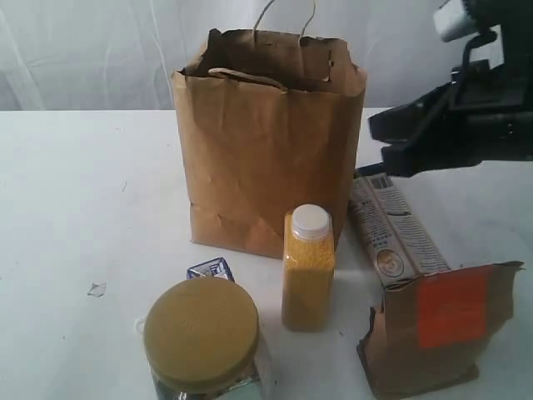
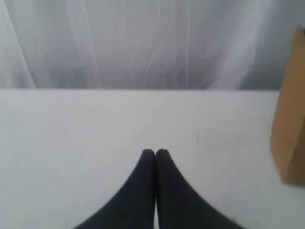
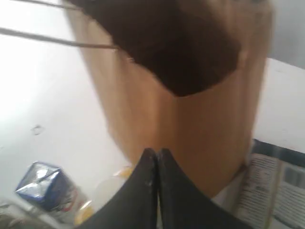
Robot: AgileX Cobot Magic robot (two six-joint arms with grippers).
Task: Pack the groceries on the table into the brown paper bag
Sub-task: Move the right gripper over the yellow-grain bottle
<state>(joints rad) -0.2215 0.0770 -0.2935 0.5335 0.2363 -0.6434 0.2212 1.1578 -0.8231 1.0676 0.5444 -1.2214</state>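
The brown paper bag (image 1: 266,142) stands upright and open in the middle of the white table (image 1: 83,183). In front of it are the white-capped bottle of yellow grains (image 1: 308,267), the tan-lidded glass jar (image 1: 202,337) and a small blue-white carton (image 1: 210,269). To the right lie the long blue-white packet (image 1: 396,237) and the brown pouch with orange label (image 1: 437,329). My right gripper (image 3: 156,151) is shut and empty, hovering beside the bag's (image 3: 190,95) upper right. My left gripper (image 2: 155,152) is shut over bare table, the bag's edge (image 2: 290,119) to one side. The can is out of view.
A white curtain (image 1: 100,50) hangs behind the table. A small scrap (image 1: 97,289) lies on the left of the tabletop. The right arm's dark body (image 1: 466,117) hangs above the packet.
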